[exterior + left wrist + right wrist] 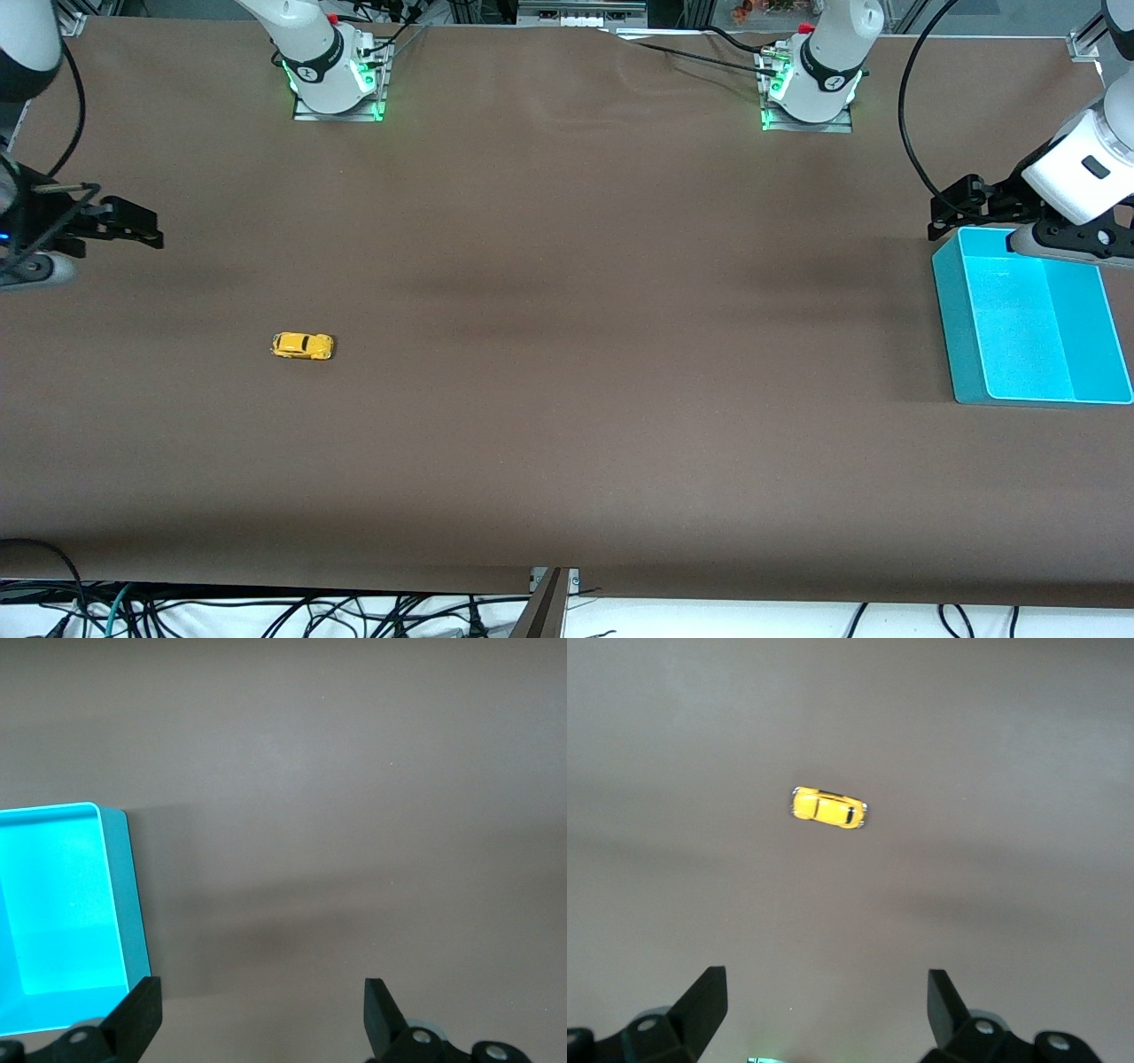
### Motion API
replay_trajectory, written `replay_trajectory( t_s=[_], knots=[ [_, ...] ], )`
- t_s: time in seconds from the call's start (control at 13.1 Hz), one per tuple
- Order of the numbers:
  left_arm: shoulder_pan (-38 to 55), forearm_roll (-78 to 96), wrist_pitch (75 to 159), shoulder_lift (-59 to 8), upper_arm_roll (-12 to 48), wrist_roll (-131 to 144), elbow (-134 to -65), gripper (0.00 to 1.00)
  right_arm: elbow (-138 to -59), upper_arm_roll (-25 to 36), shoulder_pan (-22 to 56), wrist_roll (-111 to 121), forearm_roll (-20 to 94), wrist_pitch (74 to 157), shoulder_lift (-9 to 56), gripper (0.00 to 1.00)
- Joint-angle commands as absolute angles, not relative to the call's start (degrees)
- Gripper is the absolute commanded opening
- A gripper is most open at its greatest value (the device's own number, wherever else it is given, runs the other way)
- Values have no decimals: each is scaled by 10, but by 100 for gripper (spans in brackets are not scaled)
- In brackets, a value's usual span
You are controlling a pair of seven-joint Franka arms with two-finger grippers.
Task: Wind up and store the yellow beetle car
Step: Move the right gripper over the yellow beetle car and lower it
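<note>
The yellow beetle car [302, 346] stands on its wheels on the brown table, toward the right arm's end. It also shows in the right wrist view [828, 808], alone on the cloth. My right gripper [146, 228] hovers open and empty above the table at that end, well apart from the car; its open jaws show in its wrist view [826, 985]. My left gripper [952, 213] hovers open and empty by the teal bin's corner farthest from the front camera; its wrist view [261, 994] shows bare table between the jaws.
An empty teal bin [952, 319] sits at the left arm's end of the table; one of its corners shows in the left wrist view [133, 904]. The two arm bases [332, 80] [811, 89] stand along the table edge farthest from the front camera.
</note>
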State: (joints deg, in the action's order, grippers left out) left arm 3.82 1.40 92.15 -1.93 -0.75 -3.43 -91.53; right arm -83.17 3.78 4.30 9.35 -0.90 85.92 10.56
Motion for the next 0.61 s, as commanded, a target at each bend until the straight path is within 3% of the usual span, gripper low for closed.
replay_trajectory(
  t_s=[0.0, 0.31, 0.54],
  knots=[
    [37, 25, 909, -27, -8, -38, -896, 100, -834, 39, 72, 95, -4, 853, 107, 100],
    [38, 25, 909, -29, -8, -38, -896, 100, -837, 39, 98, 99, -5, 839, 115, 100],
    [38, 25, 909, -30, -8, -38, -896, 100, -837, 39, 107, 234, -10, 835, 146, 100]
  ],
)
